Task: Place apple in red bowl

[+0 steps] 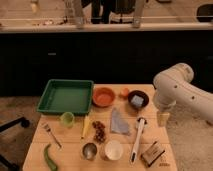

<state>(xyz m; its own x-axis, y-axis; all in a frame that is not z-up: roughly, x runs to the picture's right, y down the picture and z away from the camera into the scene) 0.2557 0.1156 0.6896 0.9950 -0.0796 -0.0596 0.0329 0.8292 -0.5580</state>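
Note:
The apple [124,92] is a small orange-yellow ball on the wooden table, between the red bowl [103,97] and a dark bowl [138,100]. The red bowl sits just right of the green tray and looks empty. My white arm [176,89] reaches in from the right. Its gripper [162,118] hangs over the table's right edge, to the right of the dark bowl and well away from the apple. It is open and holds nothing.
A green tray [65,95] stands at the back left. Also on the table [70,145] are a lime-green cup [67,118], a yellow wedge [86,126], a fork [51,134], a green pepper [50,156], a metal cup [90,150], a white cup [113,149], a grey cloth [119,122], a white utensil [138,137] and a brown box [153,153].

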